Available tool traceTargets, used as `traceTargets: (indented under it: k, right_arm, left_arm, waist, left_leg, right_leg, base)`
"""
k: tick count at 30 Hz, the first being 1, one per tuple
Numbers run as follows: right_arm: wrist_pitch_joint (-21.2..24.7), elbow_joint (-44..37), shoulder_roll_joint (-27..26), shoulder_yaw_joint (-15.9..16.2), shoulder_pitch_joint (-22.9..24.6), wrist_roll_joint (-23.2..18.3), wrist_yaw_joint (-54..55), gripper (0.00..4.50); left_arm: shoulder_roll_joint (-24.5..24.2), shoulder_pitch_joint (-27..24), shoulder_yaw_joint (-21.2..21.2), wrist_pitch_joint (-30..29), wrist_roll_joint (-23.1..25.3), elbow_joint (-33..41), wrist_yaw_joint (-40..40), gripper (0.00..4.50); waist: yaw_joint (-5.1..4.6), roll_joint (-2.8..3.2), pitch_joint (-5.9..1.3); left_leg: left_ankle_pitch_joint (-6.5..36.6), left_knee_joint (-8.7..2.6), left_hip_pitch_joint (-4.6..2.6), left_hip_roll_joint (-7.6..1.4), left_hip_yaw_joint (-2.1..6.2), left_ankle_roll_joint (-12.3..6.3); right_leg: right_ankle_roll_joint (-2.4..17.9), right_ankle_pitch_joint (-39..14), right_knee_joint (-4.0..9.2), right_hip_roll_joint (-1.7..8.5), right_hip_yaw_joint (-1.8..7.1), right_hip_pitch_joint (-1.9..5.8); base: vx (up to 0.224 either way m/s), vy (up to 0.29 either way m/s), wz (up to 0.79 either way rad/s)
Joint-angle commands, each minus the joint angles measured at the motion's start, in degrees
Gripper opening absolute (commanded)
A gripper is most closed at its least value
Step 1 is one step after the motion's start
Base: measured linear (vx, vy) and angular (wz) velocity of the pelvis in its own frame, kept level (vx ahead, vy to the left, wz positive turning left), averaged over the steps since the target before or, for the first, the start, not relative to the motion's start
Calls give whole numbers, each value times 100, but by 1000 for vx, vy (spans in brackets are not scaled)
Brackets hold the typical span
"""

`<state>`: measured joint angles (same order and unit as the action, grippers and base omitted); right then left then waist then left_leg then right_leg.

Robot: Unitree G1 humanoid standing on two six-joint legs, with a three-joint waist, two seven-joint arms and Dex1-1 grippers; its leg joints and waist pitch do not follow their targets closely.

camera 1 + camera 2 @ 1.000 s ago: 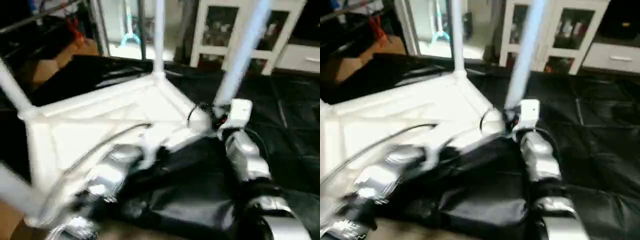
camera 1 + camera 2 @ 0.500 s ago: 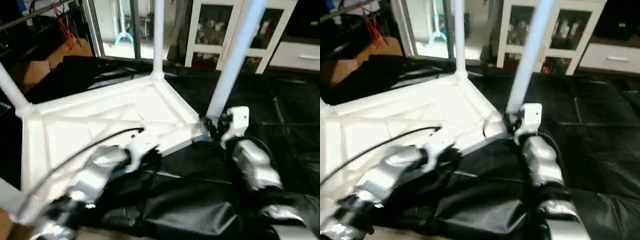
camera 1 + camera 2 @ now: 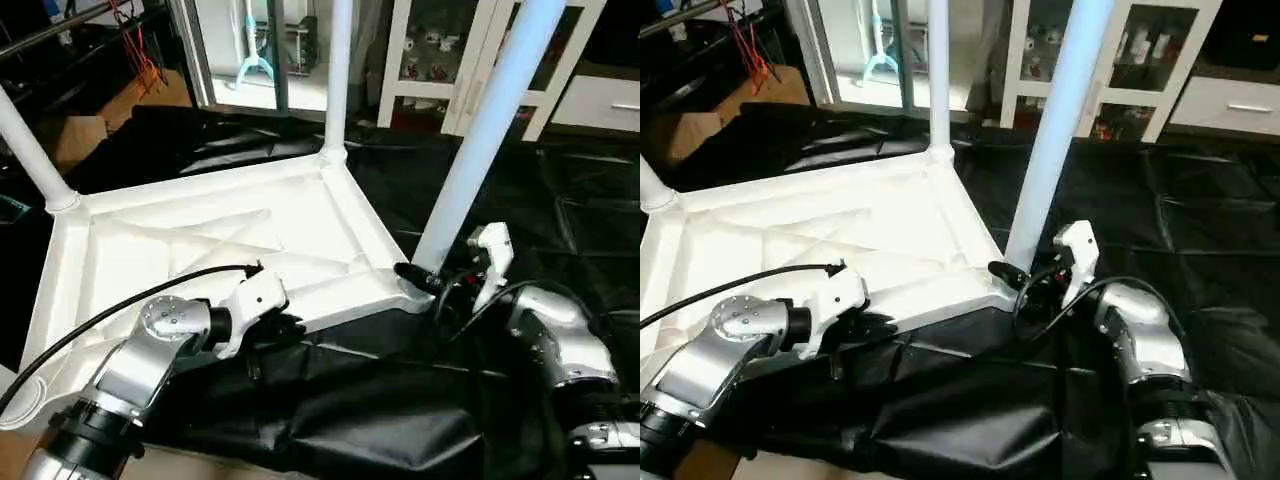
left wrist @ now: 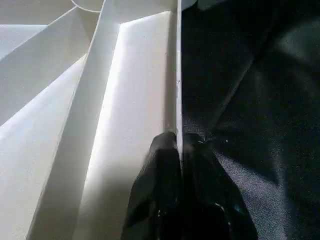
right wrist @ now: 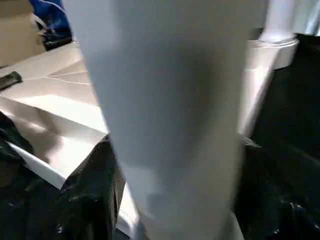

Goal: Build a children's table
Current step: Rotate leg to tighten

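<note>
The white plastic rectangular tabletop [image 3: 200,250] lies upside down on a black sheet [image 3: 400,420] that covers the floor, its X-ribbed underside facing up. Long white tapered tubular legs stand upright in its round corner sockets: one in the far left corner [image 3: 30,150], one in the far right corner [image 3: 338,75], and one in the near right corner [image 3: 480,140], which rises out of the top of the picture.

The left gripper [image 4: 181,150] sits at the tabletop's near long edge, to the left of the near right corner. Its two black fingers [image 4: 160,170] are pressed together on the thin upright rim of the tabletop, one finger on the ribbed inner side and the other on the outer side, over the black sheet. A black cable [image 3: 120,305] runs across the underside towards the left arm's wrist.

The right gripper [image 3: 1025,285] is at the foot of the near right leg, where it enters its socket. Its black fingers [image 5: 97,185] are spread, standing on either side of the leg; whether they touch it cannot be told.

Beyond the sheet, on the far side, stand a white cabinet with glass doors [image 3: 450,50] and, to the far left, a brown cardboard box [image 3: 70,135].
</note>
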<state>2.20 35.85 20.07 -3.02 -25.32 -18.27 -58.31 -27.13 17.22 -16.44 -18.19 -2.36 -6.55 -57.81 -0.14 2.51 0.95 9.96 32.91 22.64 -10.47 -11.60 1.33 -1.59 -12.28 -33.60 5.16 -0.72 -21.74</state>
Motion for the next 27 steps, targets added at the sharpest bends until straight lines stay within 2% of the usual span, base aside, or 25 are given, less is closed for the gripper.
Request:
traceTargets:
  k: [1,5,10,11,12,13,15,16,17,18,19,20,21,22,23,25,26,27]
  right_arm:
    - [71,-135,-18,68,-112,-71,0,252]
    - [119,-141,-122,52,-77,-57,-19,227]
    - [148,-92,-233,-52,-67,-40,236,215]
    - [112,24,-408,-115,-63,59,831,214]
    - [110,35,-426,-122,-63,67,888,213]
    - [90,102,-535,-170,-61,127,1255,213]
    - [49,304,-775,-303,-80,281,2162,212]
    - [37,719,-1023,-563,-188,439,3505,212]
    - [37,719,-1023,-563,-188,439,3505,212]
    - [33,854,-1084,-648,-230,458,3860,211]
    - [38,1062,-1209,-827,-297,409,4461,211]
    - [20,1260,-1350,-1030,-363,295,4987,210]
    - [-31,1578,-1592,-1287,-475,78,5617,210]
    - [-58,1641,-1655,-1292,-499,71,5705,210]
    - [-127,1788,-1804,-1283,-554,70,5889,210]
    - [-225,1898,-1970,-1214,-624,132,5951,210]
    - [-398,1902,-2105,-1022,-742,255,5577,210]
    - [-398,1902,-2105,-1022,-742,255,5577,210]
  left_arm:
    - [4,-173,-125,-19,-75,-99,-167,0]
    - [-50,-242,-114,-51,-127,-24,-197,0]
    - [-69,-245,-115,-55,-137,-33,-191,0]
    - [-2,-183,-164,-69,-70,-97,-130,0]
    - [6,-176,-169,-71,-63,-104,-123,0]
    - [58,-129,-205,-108,-1,-143,-66,0]
    - [227,12,-255,-231,170,-291,210,0]
    - [541,251,-256,-533,396,-562,781,0]
    - [541,251,-256,-533,396,-562,781,0]
    - [641,327,-249,-636,459,-654,964,0]
    - [875,471,-202,-843,550,-819,1351,0]
    - [1157,621,-111,-1026,616,-1006,1802,0]
    - [1696,887,40,-1283,651,-1329,2499,0]
    - [1835,947,23,-1316,654,-1388,2587,0]
    - [2171,1088,-35,-1381,664,-1523,2782,0]
    - [2507,1204,-156,-1417,637,-1595,2819,0]
    - [2664,1195,-360,-1336,560,-1508,2536,0]
    - [2664,1195,-360,-1336,560,-1508,2536,0]
  waist:
    - [49,-67,-255]
    - [56,-86,-245]
    - [34,-75,-240]
    - [26,-74,-239]
    - [16,-66,-233]
    - [-11,-63,-222]
    - [-37,-59,-213]
    - [-45,-57,-202]
    - [-76,22,-207]
    - [-90,1,-201]
    - [-83,-7,-214]
    - [-64,0,-185]
    - [-50,72,-166]
    - [-42,53,-170]
    - [-4,51,-188]
    - [14,33,-185]
    - [9,37,-215]
    - [9,30,-222]
  left_leg:
    - [613,-287,-177,-251,77,-674]
    - [675,-282,-160,-242,76,-647]
    - [677,-288,-162,-241,81,-607]
    - [709,-292,-168,-244,84,-583]
    - [729,-298,-167,-246,82,-572]
    - [813,-314,-162,-243,87,-499]
    - [1047,-339,-204,-243,87,-301]
    - [1113,-350,-208,-255,87,-252]
    - [1280,-379,-247,-254,86,-29]
    - [1413,-388,-229,-246,99,80]
    - [1618,-381,-260,-245,88,218]
    - [1929,-389,-286,-235,84,294]
    - [2305,-401,-348,-226,97,447]
    - [2479,-407,-384,-228,91,482]
    - [2599,-400,-421,-222,101,549]
    - [2629,-414,-388,-212,108,512]
    - [2474,-426,-301,-197,143,447]
    - [2370,-427,-271,-197,147,404]
  right_leg:
    - [1753,404,232,180,41,155]
    - [1700,274,228,194,55,154]
    - [1679,211,227,181,51,145]
    - [1677,172,230,184,50,144]
    - [1677,140,231,185,55,127]
    - [1662,5,241,189,59,125]
    - [1608,-302,274,179,64,97]
    - [1593,-388,283,185,71,88]
    - [1560,-632,308,184,70,58]
    - [1536,-782,303,178,64,72]
    - [1477,-937,329,188,77,56]
    - [1398,-1210,380,189,90,9]
    - [1288,-1545,430,188,84,-35]
    - [1226,-1667,455,172,85,-55]
    - [1120,-1643,470,171,88,-71]
    - [1003,-1536,488,162,87,-53]
    - [952,-1364,458,176,74,30]
    - [941,-1259,454,186,70,48]
  base:
    - [0,0,0]
    - [0,0,0]
    - [0,0,0]
    - [0,0,0]
    - [0,0,0]
    - [0,0,0]
    - [0,0,0]
    - [0,0,0]
    - [0,0,0]
    - [0,0,0]
    - [0,0,0]
    - [0,0,0]
    - [0,0,0]
    - [0,0,0]
    - [0,0,0]
    - [0,0,0]
    - [0,0,0]
    - [0,0,0]
